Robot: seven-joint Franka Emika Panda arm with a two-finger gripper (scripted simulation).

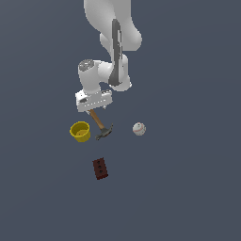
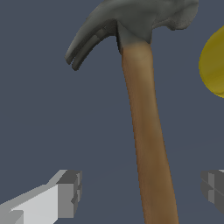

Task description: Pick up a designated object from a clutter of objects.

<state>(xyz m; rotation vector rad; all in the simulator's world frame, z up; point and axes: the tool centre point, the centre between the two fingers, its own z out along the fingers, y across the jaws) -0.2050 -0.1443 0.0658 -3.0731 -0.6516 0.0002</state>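
Hammer flat on the counter, handle running between wide-open gripper fingers, nothing held yet, straddling for a clean close across the wood. Beyond, head beside yellow cup; ball and block well apart. Plain dark grey surface, no room visible.

I work in a bare simulated test scene, not any real room: a flat, featureless grey-blue bench fills every edge of both views, with flatly rendered objects and no walls or furniture
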